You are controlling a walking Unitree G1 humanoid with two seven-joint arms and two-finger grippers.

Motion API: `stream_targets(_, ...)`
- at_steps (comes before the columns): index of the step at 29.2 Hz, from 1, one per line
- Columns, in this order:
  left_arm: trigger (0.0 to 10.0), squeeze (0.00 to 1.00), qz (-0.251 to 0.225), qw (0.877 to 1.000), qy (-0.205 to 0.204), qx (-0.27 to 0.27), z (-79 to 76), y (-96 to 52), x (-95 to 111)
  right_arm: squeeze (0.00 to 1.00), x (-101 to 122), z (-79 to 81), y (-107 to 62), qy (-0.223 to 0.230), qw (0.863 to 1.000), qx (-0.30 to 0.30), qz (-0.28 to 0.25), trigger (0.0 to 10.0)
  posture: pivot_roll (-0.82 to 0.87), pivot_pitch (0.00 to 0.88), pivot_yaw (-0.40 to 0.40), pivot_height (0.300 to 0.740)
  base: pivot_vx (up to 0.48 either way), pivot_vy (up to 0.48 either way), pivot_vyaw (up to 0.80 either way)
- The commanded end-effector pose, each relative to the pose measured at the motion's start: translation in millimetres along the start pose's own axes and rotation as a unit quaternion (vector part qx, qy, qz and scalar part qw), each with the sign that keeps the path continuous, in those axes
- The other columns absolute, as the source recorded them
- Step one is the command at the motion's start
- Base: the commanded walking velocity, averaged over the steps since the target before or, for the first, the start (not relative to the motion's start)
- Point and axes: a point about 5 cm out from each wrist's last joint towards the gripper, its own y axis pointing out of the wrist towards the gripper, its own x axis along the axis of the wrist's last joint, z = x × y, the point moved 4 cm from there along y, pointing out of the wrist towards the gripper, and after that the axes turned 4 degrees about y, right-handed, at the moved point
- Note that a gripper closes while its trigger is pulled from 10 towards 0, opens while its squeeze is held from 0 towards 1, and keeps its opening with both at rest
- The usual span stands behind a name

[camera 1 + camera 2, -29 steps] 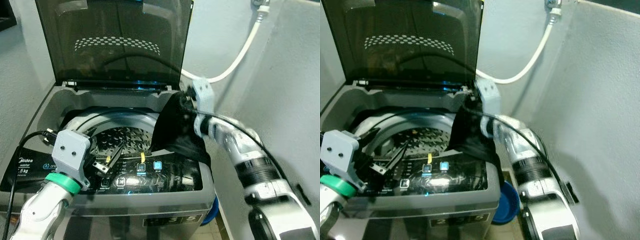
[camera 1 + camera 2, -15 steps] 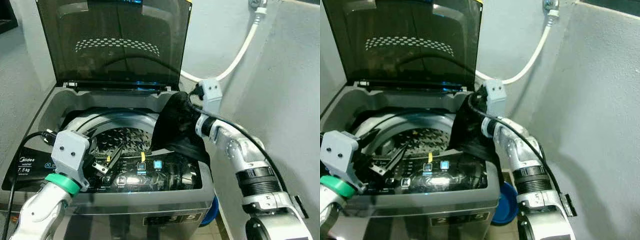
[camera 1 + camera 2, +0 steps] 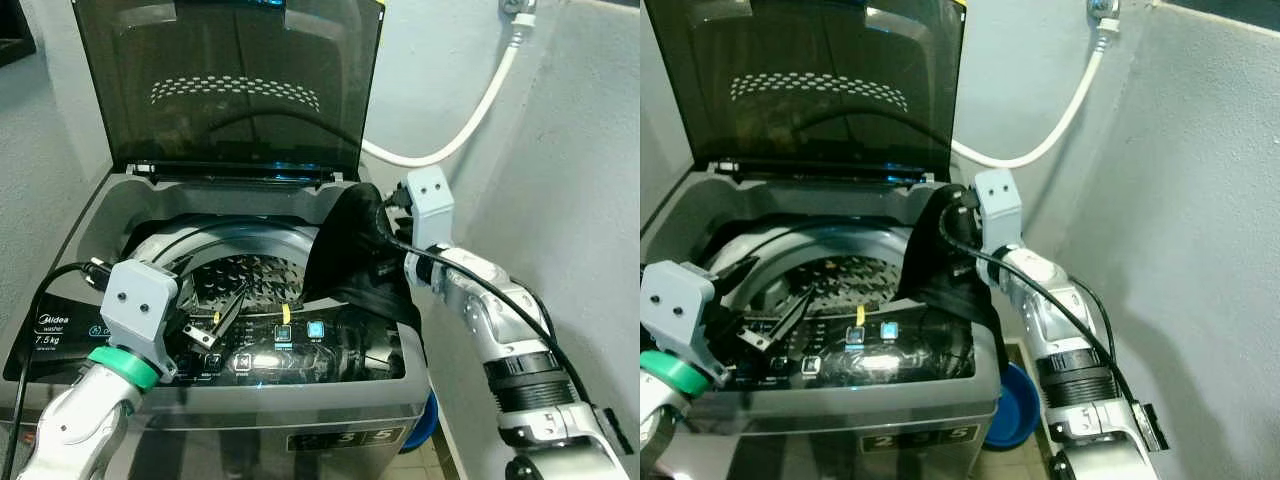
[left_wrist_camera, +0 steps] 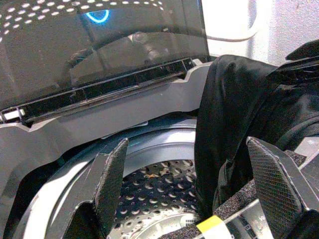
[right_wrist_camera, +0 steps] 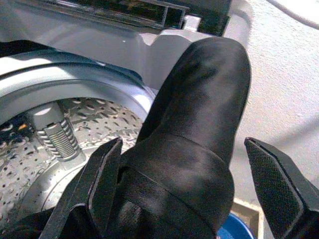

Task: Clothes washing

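The washing machine (image 3: 240,400) stands with its dark lid (image 3: 225,80) raised against the wall, so the drum (image 3: 240,275) is open to load from above. A black garment (image 3: 355,250) lies draped over the machine's right rim, part of it hanging inside toward the drum and part spilling across the right end of the control panel (image 3: 290,345). It is not yet down in the drum, so the loading step looks unfinished.

The right gripper (image 5: 192,179) sits at the machine's right rear corner, just above the garment. Its two fingers (image 5: 102,179) are spread wide, one on each side of the cloth's humped fold, and they hold nothing; that stance suits either a fresh grab or a push to tip the cloth inward. The left gripper (image 4: 192,184) hovers over the front of the machine, by the control panel, pointing in across the drum. Its fingers (image 4: 112,174) are also spread apart and empty, likely waiting to help gather the garment.

A white hose (image 3: 470,110) runs along the wall behind the machine, and a blue basin (image 3: 1015,405) sits on the floor at its right side.
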Motion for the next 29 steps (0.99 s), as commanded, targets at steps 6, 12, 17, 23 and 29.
stream_targets(6, 10.0, 0.00, 0.009, 1.000, -0.001, -0.008, -2.1, -1.4, -3, 0.00, -22, 1.8, -5.7, 0.034, 0.999, -0.016, 0.038, 10.0, 0.11, 0.030, 0.026, 0.740, 0.000, 0.000, 0.00)
stream_targets(12, 10.0, 0.00, 0.011, 1.000, -0.001, -0.010, -2.6, -1.7, -3, 0.00, -32, 4.9, -7.1, 0.027, 0.998, -0.010, 0.063, 10.0, 0.11, 0.034, 0.028, 0.740, 0.000, 0.000, 0.00)
stream_targets(17, 10.0, 0.00, 0.012, 1.000, -0.001, -0.011, -2.8, -2.1, -3, 0.00, -40, 9.5, -9.2, 0.025, 0.996, -0.002, 0.087, 10.0, 0.11, 0.041, 0.026, 0.740, 0.000, 0.000, 0.00)
stream_targets(23, 10.0, 0.00, 0.012, 1.000, -0.001, -0.009, -2.2, -2.0, -3, 0.00, -34, 12.5, -10.4, 0.037, 0.996, 0.000, 0.079, 0.0, 0.11, 0.046, 0.026, 0.740, 0.000, 0.000, 0.00)
stream_targets(29, 10.0, 0.00, 0.012, 1.000, -0.001, -0.007, -1.3, -1.4, -2, 0.00, -21, 14.2, -10.1, 0.046, 0.997, 0.005, 0.060, 0.0, 0.11, 0.052, 0.028, 0.740, 0.000, 0.000, 0.00)
